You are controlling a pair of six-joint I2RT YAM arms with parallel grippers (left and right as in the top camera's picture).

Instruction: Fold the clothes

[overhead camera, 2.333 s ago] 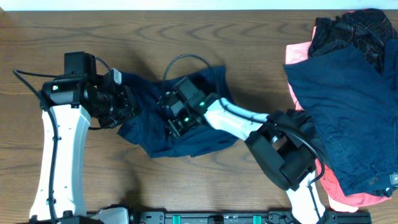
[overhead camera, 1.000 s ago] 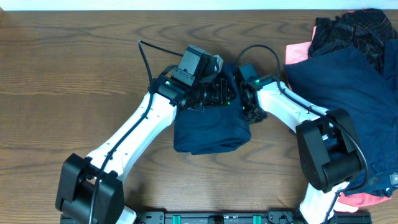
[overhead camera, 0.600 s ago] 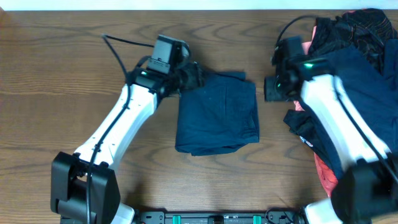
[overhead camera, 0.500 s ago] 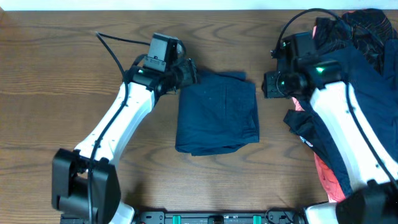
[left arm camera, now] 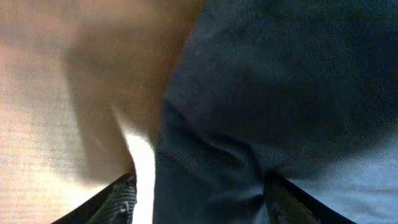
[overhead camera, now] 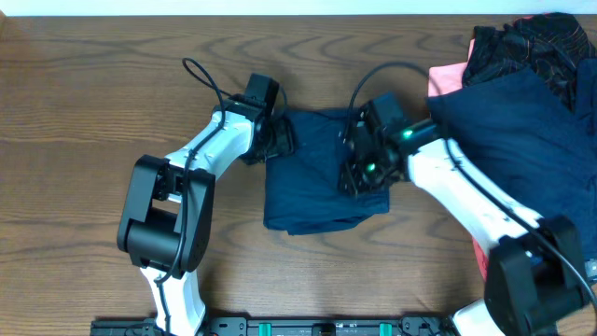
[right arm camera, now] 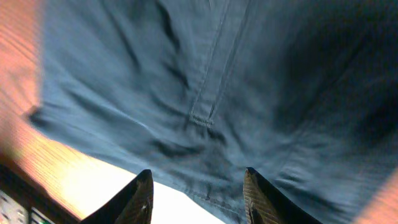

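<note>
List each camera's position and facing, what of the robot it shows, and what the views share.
Overhead: fixed above, facing straight down on the brown wooden table, the folded dark blue garment and a heaped clothes pile; both white arms show.
Left wrist: on the left arm, close over the garment's edge and table; left claw tips at bottom.
Right wrist: on the right arm, close over the garment's seam; right claw tips at bottom.
Shared: all three see the garment.

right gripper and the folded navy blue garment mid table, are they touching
Cannot tell. Overhead, the right gripper sits over the folded navy blue garment, hiding any contact; the right wrist view is blurred, cloth beyond open fingertips.
</note>
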